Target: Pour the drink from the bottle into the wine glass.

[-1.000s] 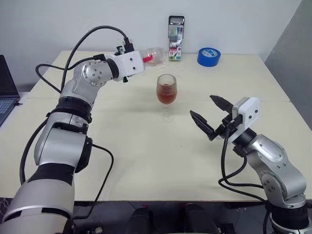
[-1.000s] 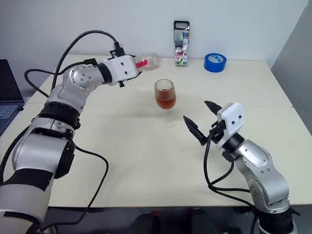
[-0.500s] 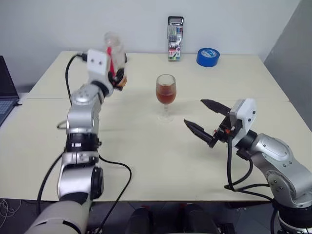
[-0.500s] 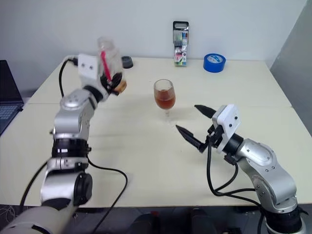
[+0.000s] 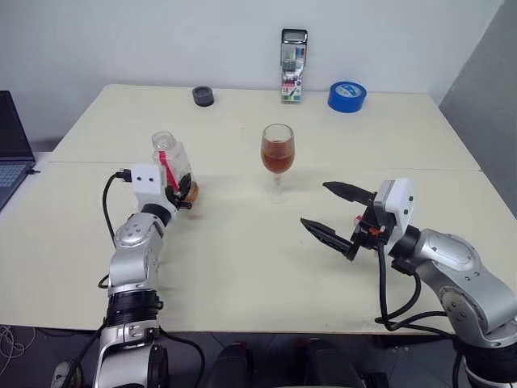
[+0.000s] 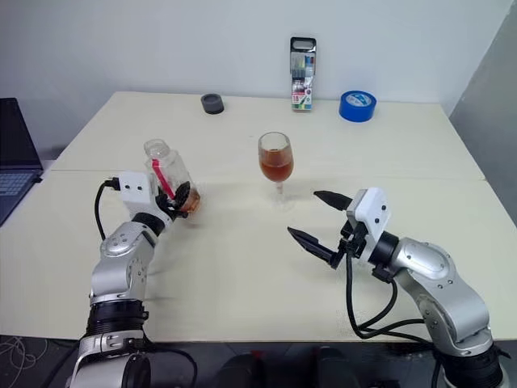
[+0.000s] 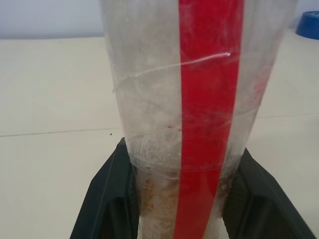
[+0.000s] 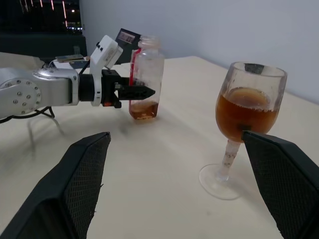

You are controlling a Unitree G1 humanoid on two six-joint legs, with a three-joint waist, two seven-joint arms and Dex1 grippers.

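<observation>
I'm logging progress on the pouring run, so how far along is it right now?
Done, by the look of it: the wine glass holds amber drink in its bowl. In hand: the left gripper is shut on the upright, uncapped bottle, which has only a shallow amber remnant at its bottom, low over the table. Left: releasing the bottle. The right gripper is open, holding nothing.

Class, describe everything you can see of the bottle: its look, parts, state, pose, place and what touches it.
The bottle is small, clear plastic, with a red vertical strip down one side. Its mouth is open, with no cap on it. It stands upright near the table's left side, left of the wine glass and apart from it. Only a little amber drink remains at its bottom. The left gripper's black fingers are shut on its lower part.
</observation>
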